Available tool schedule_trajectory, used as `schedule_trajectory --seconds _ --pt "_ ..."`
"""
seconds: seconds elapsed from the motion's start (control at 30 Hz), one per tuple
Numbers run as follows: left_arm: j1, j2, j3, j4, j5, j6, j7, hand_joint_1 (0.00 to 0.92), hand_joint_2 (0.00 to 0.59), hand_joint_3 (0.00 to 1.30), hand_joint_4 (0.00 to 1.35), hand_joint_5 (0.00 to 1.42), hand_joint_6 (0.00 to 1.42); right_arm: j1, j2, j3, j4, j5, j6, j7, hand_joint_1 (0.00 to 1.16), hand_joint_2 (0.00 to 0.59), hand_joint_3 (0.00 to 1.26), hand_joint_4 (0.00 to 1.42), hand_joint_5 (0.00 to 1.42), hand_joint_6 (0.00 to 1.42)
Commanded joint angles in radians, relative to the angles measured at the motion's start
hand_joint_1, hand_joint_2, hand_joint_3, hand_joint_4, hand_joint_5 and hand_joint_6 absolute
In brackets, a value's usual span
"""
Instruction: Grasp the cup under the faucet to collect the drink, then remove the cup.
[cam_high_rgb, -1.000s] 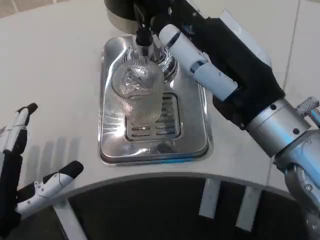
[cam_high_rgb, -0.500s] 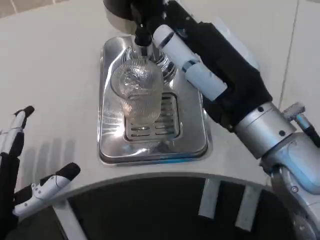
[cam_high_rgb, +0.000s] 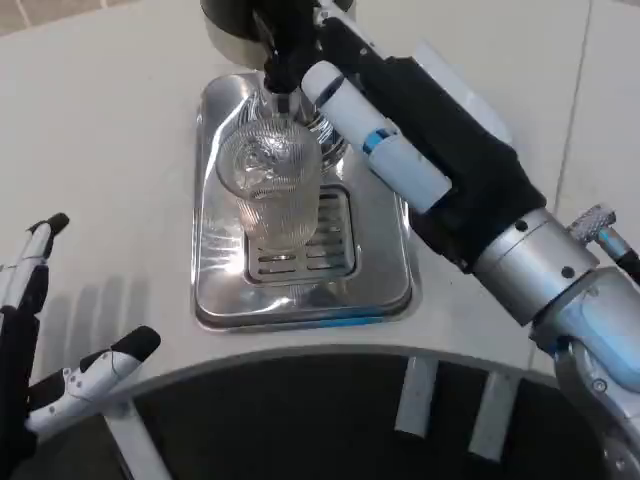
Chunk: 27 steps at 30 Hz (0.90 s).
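Note:
A clear ribbed glass cup stands upright on the grate of a shiny metal drip tray, directly below the black faucet. My right hand reaches in from the right, past the cup's far side, with long white and black fingers stretched up to the faucet. Their tips merge with the dark faucet, so their grip is hidden. The hand does not hold the cup. My left hand hovers at the lower left, away from the tray, fingers spread and holding nothing.
The round dispenser body rises behind the tray at the top edge. The white table's curved front edge runs just below the tray, with a dark gap beneath it. Bare tabletop lies left of the tray.
My right hand has barely moved, its fingers still reaching the faucet. The left hand has barely moved. The cup has stayed in place.

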Motion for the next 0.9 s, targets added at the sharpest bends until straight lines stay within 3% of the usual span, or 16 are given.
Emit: schedule_trajectory --seconds 0.03,0.2,0.3,0.67,0.9 --pt "0.006 -0.001 0.001 0.009 -0.013 -0.009 -0.006 0.000 0.035 0.10 0.00 0.16 0.13 -0.055 -0.090 0.060 -0.073 -0.103 0.047 0.040 0.00 0.530 0.01 0.00 0.00 0.00" --pt "0.003 -0.003 -0.003 0.011 -0.011 -0.007 -0.005 0.000 0.035 0.09 0.00 0.16 0.14 -0.132 -0.210 0.177 -0.154 -0.320 0.151 0.096 0.00 0.541 0.03 0.00 0.00 0.00" --pt "0.002 -0.002 -0.004 0.013 -0.009 -0.006 -0.005 0.000 0.035 0.09 0.00 0.16 0.14 -0.156 -0.236 0.222 -0.178 -0.408 0.196 0.127 0.00 0.557 0.04 0.00 0.00 0.00" --pt "-0.005 -0.003 -0.007 0.022 -0.004 -0.006 0.001 0.000 0.036 0.09 0.00 0.17 0.14 -0.201 -0.218 0.283 -0.201 -0.532 0.308 0.256 0.00 0.579 0.05 0.00 0.00 0.00" --pt "-0.002 -0.006 -0.008 0.029 -0.003 -0.009 0.006 0.000 0.036 0.09 0.00 0.17 0.14 -0.228 -0.195 0.298 -0.172 -0.542 0.289 0.301 0.00 0.583 0.05 0.00 0.00 0.00"
